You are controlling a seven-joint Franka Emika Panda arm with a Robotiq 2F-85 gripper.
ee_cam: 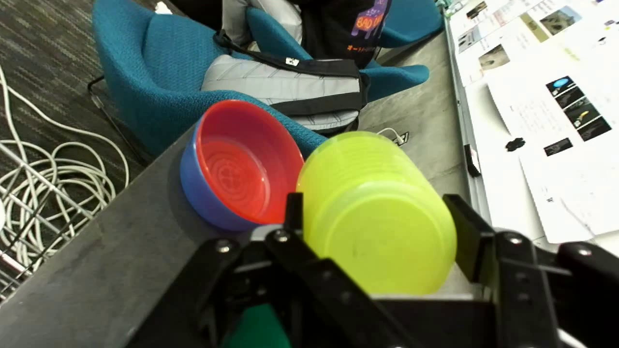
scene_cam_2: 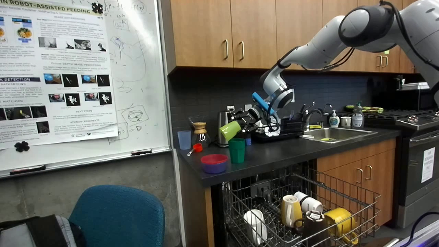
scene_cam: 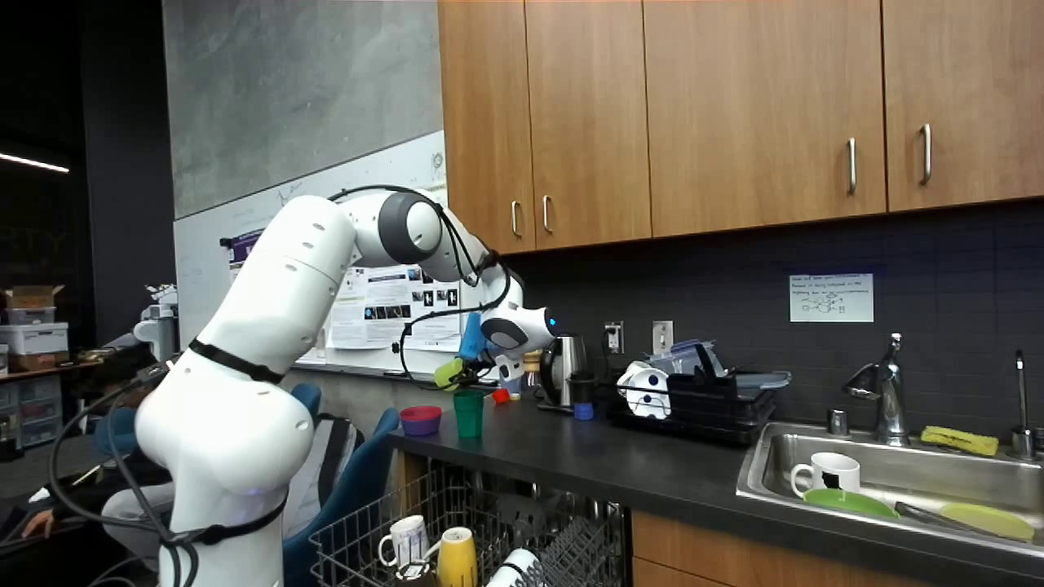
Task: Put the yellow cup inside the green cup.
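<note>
My gripper (ee_cam: 379,215) is shut on the yellow cup (ee_cam: 382,237), with one finger on each side. The cup's closed base faces the wrist camera and its mouth points away. In both exterior views the yellow cup (scene_cam: 448,373) (scene_cam_2: 229,130) is tilted on its side in the air, just above the green cup's rim and a little to its left. The green cup (scene_cam: 468,416) (scene_cam_2: 237,151) stands upright on the counter, its inside hidden. In the wrist view only a strip of the green cup (ee_cam: 258,328) shows behind the gripper linkage.
A red bowl (scene_cam_2: 214,159) nested in a purple-blue one (scene_cam_2: 214,167) stands by the counter's end, beside the green cup. A blue cup (scene_cam_2: 184,140), glass coffee maker (scene_cam_2: 201,139), red scoop (scene_cam_2: 197,147) and kettle (scene_cam: 563,367) stand behind. A pulled-out dishwasher rack (scene_cam_2: 274,233) holds several mugs.
</note>
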